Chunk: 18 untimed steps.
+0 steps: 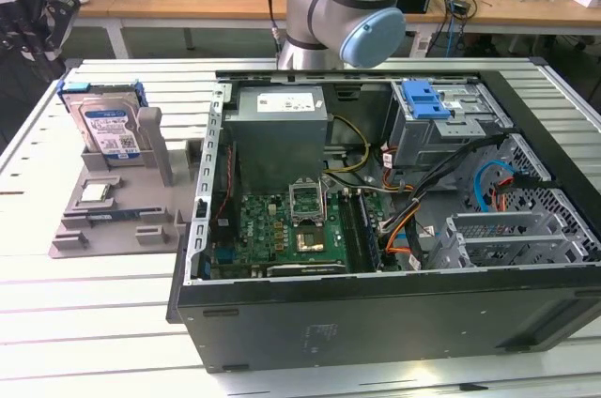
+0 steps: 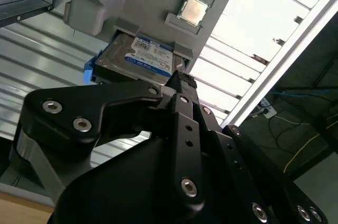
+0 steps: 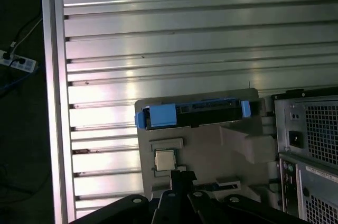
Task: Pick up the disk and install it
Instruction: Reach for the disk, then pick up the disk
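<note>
The arm (image 1: pixel 349 4) is a silver-grey metal tube ending in rounded joint housings, one closed by a pale blue round cap (image 1: pixel 373 38). In both wrist views the pincer (image 2: pixel 181 84) (image 3: pixel 179 175) is matte black, built of flat angular links with rounded ends, pinned by bright silver screw heads (image 2: pixel 82 124), with small holes along the middle bar.

The silver disk (image 1: pixel 99 109), wearing a white-and-blue label (image 1: pixel 111 132) and blue caddy (image 1: pixel 75 86), is standing out against its grey holder (image 1: pixel 113 206), while the ribbed silvery tabletop (image 1: pixel 94 323) is gleaming around a black case (image 1: pixel 376 323) showing its green motherboard (image 1: pixel 272 220).
</note>
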Each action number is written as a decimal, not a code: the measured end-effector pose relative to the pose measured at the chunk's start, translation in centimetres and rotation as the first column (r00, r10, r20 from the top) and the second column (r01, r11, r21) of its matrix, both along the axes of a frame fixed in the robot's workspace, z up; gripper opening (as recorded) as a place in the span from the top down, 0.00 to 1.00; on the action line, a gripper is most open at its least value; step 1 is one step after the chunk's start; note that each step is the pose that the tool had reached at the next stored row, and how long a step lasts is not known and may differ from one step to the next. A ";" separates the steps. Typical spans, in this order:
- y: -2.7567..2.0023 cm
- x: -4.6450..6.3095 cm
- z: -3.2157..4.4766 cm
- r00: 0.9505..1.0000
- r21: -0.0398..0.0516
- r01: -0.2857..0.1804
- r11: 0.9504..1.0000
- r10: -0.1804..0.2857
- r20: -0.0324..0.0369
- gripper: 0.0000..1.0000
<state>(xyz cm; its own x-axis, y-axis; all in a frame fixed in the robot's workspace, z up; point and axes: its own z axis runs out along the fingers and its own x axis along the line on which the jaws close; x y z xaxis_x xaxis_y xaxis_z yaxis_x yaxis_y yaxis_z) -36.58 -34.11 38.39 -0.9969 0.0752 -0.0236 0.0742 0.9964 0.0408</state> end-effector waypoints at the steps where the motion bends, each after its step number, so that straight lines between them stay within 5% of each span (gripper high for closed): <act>1: 0.00 0.0 0.00 1.000 0.000 0.000 1.000 0.000 0.000 0.90; 11: 0.00 0.0 -0.02 1.000 0.000 -0.009 1.000 0.009 0.000 0.90; 14: 0.00 0.0 -0.02 0.998 0.000 -0.067 0.998 0.067 0.000 0.90; 18: 0.00 0.0 -0.02 0.984 0.000 -0.178 0.984 0.178 0.000 0.90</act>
<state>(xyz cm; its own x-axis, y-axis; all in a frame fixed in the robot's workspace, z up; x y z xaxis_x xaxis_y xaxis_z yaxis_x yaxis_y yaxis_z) -36.58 -34.10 38.38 -0.9943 -0.1036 -0.0236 -0.1045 0.9937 0.0409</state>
